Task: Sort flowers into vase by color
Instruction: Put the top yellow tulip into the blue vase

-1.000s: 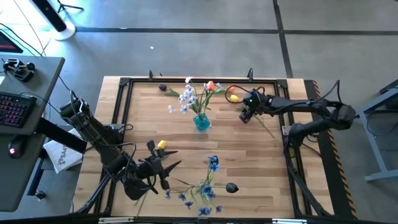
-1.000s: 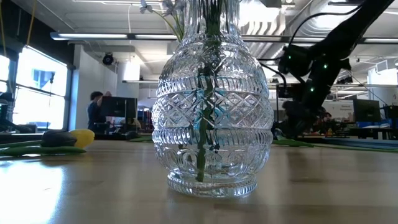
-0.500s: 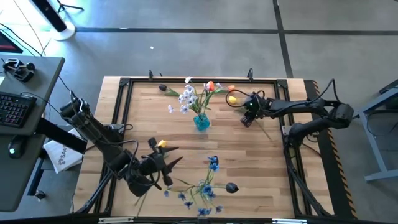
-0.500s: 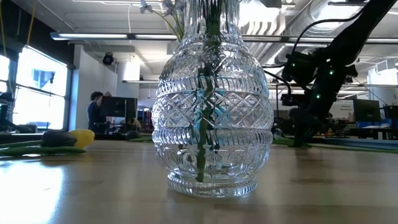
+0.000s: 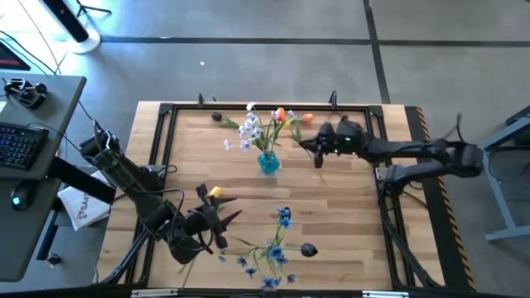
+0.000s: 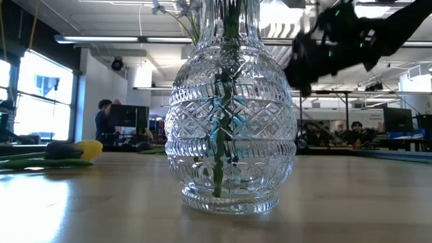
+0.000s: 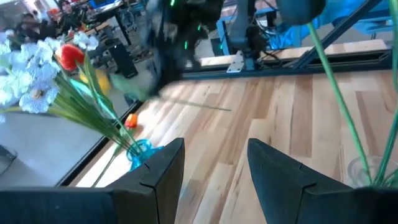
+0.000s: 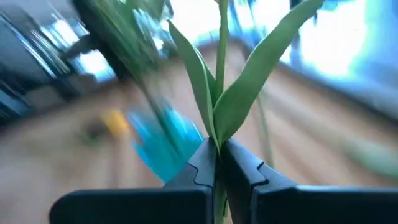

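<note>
My right gripper is at the far right of the table, right of the blue-based vase. It is shut on a green flower stem. This flower's yellow head shows only as a blur in the left wrist view. The blue-based vase holds white sprays and an orange tulip. My left gripper hovers open at the near left, beside a yellow tulip lying on the table. A clear cut-glass vase holds blue sprays. My right gripper pinches the thin green stem between its two fingertips, just below where two long leaves branch off. The stem and leaves stand up beyond the fingers. The flower is lifted off the table.
An orange tulip lies on the table at the far edge, and a dark bud lies at the far left and another stands in the clear vase at the near right. A black frame borders the wooden top. A person stands in the room beyond.
My right gripper has shut on the stem of the yellow tulip that lay at the far right. It then rose, tipped from pointing down to nearly level, and moved toward the blue-based vase. The tulip has been lifted off the table.
</note>
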You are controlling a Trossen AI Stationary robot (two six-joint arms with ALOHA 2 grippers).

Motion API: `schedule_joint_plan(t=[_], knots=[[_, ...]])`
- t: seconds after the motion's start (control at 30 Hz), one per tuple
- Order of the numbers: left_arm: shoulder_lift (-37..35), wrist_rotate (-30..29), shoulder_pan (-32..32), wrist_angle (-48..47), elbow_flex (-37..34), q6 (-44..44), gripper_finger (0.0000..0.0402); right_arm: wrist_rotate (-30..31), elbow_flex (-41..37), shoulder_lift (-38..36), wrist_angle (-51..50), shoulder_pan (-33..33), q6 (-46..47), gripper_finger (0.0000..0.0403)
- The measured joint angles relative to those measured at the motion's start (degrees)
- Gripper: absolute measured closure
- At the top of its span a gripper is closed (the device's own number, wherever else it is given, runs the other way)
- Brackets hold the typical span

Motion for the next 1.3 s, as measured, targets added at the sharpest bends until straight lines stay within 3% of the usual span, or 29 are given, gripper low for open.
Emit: schedule_joint_plan(t=[0.17, 0.3, 0.47, 0.57, 0.83, 1.1, 1.3], knots=[[0.0, 0.0, 0.0, -6.2, 0.0, -7.4, 0.0236, -0.5, 0.1, -6.1, 22.7, 9.2, -3.2, 0.0400], [0.0, 0.0, 0.0, -9.5, 0.0, -11.6, 0.0236, 0.4, 0.1, -6.6, 37.1, 16.6, -11.1, 0.0399], [0.0, -0.1, 0.0, -9.9, 0.0, -12.0, 0.0236, 10.7, 0.1, -4.2, 42.5, 21.7, -19.9, 0.0400], [0.0, -0.1, 0.1, -10.0, 0.0, -12.0, 0.0236, 13.7, 0.1, -0.6, 48.0, 22.2, -21.8, 0.0400], [0.0, -0.3, 1.3, -10.1, 0.0, -11.8, 0.0236, 13.7, 2.2, 13.6, 64.9, 18.7, -21.8, 0.0400], [0.0, -0.3, 2.0, -10.1, 0.0, -11.8, 0.0236, 10.6, 10.4, 25.5, 65.5, 15.6, -20.7, 0.0400], [0.0, 0.8, 2.0, -10.0, 0.0, -12.0, 0.0236, 10.5, 11.9, 29.3, 65.4, 14.7, -21.2, 0.0400]])
